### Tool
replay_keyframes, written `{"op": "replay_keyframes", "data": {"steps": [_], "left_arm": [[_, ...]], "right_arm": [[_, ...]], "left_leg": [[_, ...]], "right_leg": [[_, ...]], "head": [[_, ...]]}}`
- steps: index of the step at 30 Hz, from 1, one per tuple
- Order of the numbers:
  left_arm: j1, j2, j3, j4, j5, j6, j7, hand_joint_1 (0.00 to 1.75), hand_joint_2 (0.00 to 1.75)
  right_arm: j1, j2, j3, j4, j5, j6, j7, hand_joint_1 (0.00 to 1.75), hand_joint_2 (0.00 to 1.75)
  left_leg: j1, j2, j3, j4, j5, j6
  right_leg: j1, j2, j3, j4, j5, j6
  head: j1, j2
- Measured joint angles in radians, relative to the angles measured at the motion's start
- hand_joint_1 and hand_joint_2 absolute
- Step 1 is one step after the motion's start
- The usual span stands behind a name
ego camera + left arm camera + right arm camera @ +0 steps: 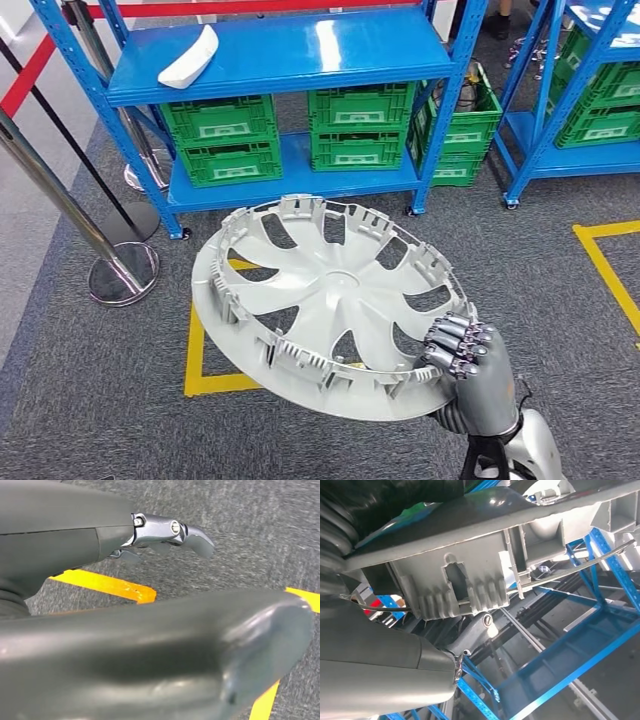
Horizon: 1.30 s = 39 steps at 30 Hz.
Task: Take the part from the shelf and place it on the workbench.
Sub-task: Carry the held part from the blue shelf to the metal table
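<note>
Right hand (469, 372): at 5 o'clock in the head view, fingers (453, 345) curled over the near rim of the part, gripping it. The right wrist view shows the ribbed clips of that rim (463, 587) pressed against the hand (388, 672).

Part: silver wheel cover (324, 300), inner face up, spokes and rim clips visible, held tilted in the air above the grey carpet (90, 390), centre of view.

Left hand (151, 645): seen in the left wrist view over carpet and yellow floor tape (109, 586); fingers extended, nothing between them.

Yellow floor tape (195, 350): partly under the cover, 8 o'clock.

Steel barrier post base (123, 272): 9 o'clock.

Blue shelf (279, 55): 12 o'clock, far; a white part (189, 58) lies on its upper level, green crates (226, 140) below.

Second blue shelf (581, 100): 2 o'clock, with green crates.
</note>
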Motion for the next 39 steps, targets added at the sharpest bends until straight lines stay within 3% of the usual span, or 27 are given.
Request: {"op": "replay_keyframes", "data": {"steps": [2,5,7,9,10,11,12,14,16,19,21,22,24,26,27,28,30,32,36,39], "left_arm": [[-0.001,0.001,0.000,0.000,0.001,-0.001,-0.003,0.00,0.00],[0.000,0.000,0.000,0.000,0.001,-0.003,-0.008,0.00,0.00],[0.000,0.000,0.000,0.000,0.001,-0.005,-0.010,0.00,0.00],[0.000,0.000,0.000,0.000,0.002,-0.008,-0.011,0.00,0.00],[0.000,0.000,0.000,0.000,0.002,-0.009,-0.012,0.00,0.00],[0.001,0.000,0.000,0.000,0.002,-0.011,-0.012,0.00,0.00],[0.001,-0.001,0.000,0.000,0.002,-0.012,-0.012,0.00,0.00],[0.001,-0.002,0.000,0.000,0.002,-0.013,-0.013,0.00,0.00],[0.000,-0.001,0.000,0.000,0.002,-0.014,-0.015,0.00,0.00],[-0.001,0.000,-0.001,0.000,0.001,-0.015,-0.019,0.00,0.00],[-0.002,0.002,-0.001,0.000,0.001,-0.015,-0.021,0.00,0.00],[-0.002,0.003,-0.001,0.000,0.001,-0.015,-0.022,0.00,0.00],[-0.002,0.002,-0.001,0.000,0.001,-0.015,-0.023,0.00,0.00],[-0.001,0.002,-0.001,0.001,0.001,-0.015,-0.023,0.00,0.00],[0.000,0.002,-0.001,0.001,0.001,-0.015,-0.023,0.00,0.00],[0.000,0.002,-0.001,0.001,0.001,-0.014,-0.023,0.00,0.00],[0.000,0.003,-0.001,0.001,0.000,-0.013,-0.023,0.00,0.00],[-0.002,0.004,-0.002,0.001,0.000,-0.012,-0.024,0.00,0.00],[0.001,0.003,-0.002,0.002,-0.001,-0.011,-0.024,0.00,0.00],[-0.001,0.005,-0.004,0.003,-0.008,-0.011,-0.024,0.00,0.00]], "right_arm": [[0.000,0.000,0.000,0.000,0.000,0.000,0.000,1.75,1.75],[0.002,0.000,-0.001,-0.001,-0.002,0.000,-0.001,1.75,1.75],[0.004,0.000,-0.002,-0.002,-0.004,0.000,-0.002,1.75,1.75],[0.006,0.000,-0.002,-0.002,-0.007,0.000,-0.003,1.75,1.75],[0.008,0.000,-0.003,-0.002,-0.008,0.000,-0.004,1.75,1.75],[0.010,0.000,-0.004,-0.002,-0.009,0.000,-0.004,1.75,1.75],[0.011,0.000,-0.005,-0.002,-0.010,0.000,-0.004,1.75,1.75],[0.012,0.000,-0.007,-0.003,-0.012,0.000,-0.005,1.75,1.75],[0.011,0.000,-0.008,-0.004,-0.017,0.000,-0.006,1.75,1.75],[0.012,0.000,-0.008,-0.008,-0.026,0.000,-0.008,1.75,1.75],[0.012,0.000,-0.009,-0.008,-0.029,0.000,-0.009,1.75,1.75],[0.012,0.000,-0.009,-0.008,-0.031,0.000,-0.009,1.75,1.75],[0.011,0.000,-0.009,-0.008,-0.034,0.000,-0.010,1.75,1.75],[0.012,0.000,-0.009,-0.008,-0.036,0.000,-0.011,1.75,1.75],[0.013,0.000,-0.010,-0.008,-0.037,0.000,-0.012,1.75,1.75],[0.014,0.000,-0.010,-0.008,-0.038,0.000,-0.012,1.75,1.75],[0.014,0.000,-0.010,-0.008,-0.040,0.000,-0.014,1.75,1.75],[0.013,0.000,-0.011,-0.008,-0.040,0.000,-0.016,1.75,1.75],[0.016,0.000,-0.014,-0.008,-0.040,0.000,-0.017,1.75,1.75],[0.018,0.000,-0.017,-0.012,-0.040,0.000,-0.018,1.75,1.75]], "left_leg": [[-0.004,-0.001,0.052,-0.093,-0.012,0.011],[-0.003,0.001,0.045,-0.111,-0.007,0.028],[0.000,0.004,0.034,-0.116,0.009,0.043],[-0.004,0.006,0.017,-0.114,0.022,0.050],[-0.005,0.006,0.008,-0.113,0.028,0.051],[-0.007,0.006,0.001,-0.111,0.032,0.051],[-0.008,0.006,-0.006,-0.108,0.036,0.050],[-0.009,0.006,-0.014,-0.100,0.038,0.047],[-0.013,0.006,-0.023,-0.089,0.039,0.040],[-0.015,0.005,-0.036,-0.080,0.045,0.024],[-0.013,0.004,-0.047,-0.058,0.027,0.013],[-0.012,0.003,-0.062,-0.021,0.001,0.007],[-0.006,0.002,-0.115,0.107,-0.070,-0.003],[-0.003,0.002,-0.153,0.205,-0.102,-0.008],[-0.002,0.002,-0.147,0.201,-0.089,-0.007],[-0.002,0.002,-0.124,0.160,-0.060,-0.006],[-0.002,0.001,-0.053,0.020,0.003,0.003],[-0.004,-0.001,-0.015,-0.070,0.027,0.011],[-0.009,-0.002,-0.025,-0.077,0.026,0.013],[-0.011,-0.001,-0.029,-0.081,0.034,0.035]], "right_leg": [[0.002,-0.001,-0.009,0.003,0.011,0.011],[0.001,0.000,-0.022,0.010,0.016,0.027],[0.000,0.004,-0.054,0.076,-0.036,0.034],[0.000,0.006,-0.105,0.208,-0.114,0.039],[0.000,0.006,-0.123,0.263,-0.138,0.040],[0.000,0.006,-0.124,0.287,-0.144,0.040],[0.000,0.006,-0.104,0.269,-0.130,0.039],[0.001,0.006,-0.021,0.140,-0.077,0.033],[0.002,0.006,0.047,0.026,-0.052,0.027],[0.004,0.008,0.054,0.005,-0.051,0.014],[0.000,0.006,0.051,0.002,-0.044,0.003],[-0.002,0.005,0.049,0.000,-0.040,-0.003],[-0.002,0.004,0.042,0.001,-0.036,-0.009],[-0.001,0.003,0.036,0.004,-0.034,-0.011],[-0.001,0.004,0.035,0.006,-0.034,-0.010],[-0.001,0.005,0.034,0.007,-0.033,-0.010],[0.000,0.006,0.035,0.008,-0.032,-0.007],[0.003,0.007,0.028,0.012,-0.030,0.001],[0.003,0.007,0.015,0.011,-0.022,0.007],[-0.002,0.007,0.012,0.006,-0.019,0.030]], "head": [[0.001,0.000],[0.001,0.000],[0.004,0.000],[0.007,0.000],[0.007,0.000],[0.007,0.000],[0.007,0.000],[0.008,0.000],[0.007,0.000],[0.005,0.000],[0.004,0.000],[0.002,0.000],[-0.002,0.000],[-0.003,0.000],[-0.003,0.000],[-0.003,0.000],[-0.003,0.000],[-0.002,0.000],[-0.002,0.000],[-0.002,0.000]]}}
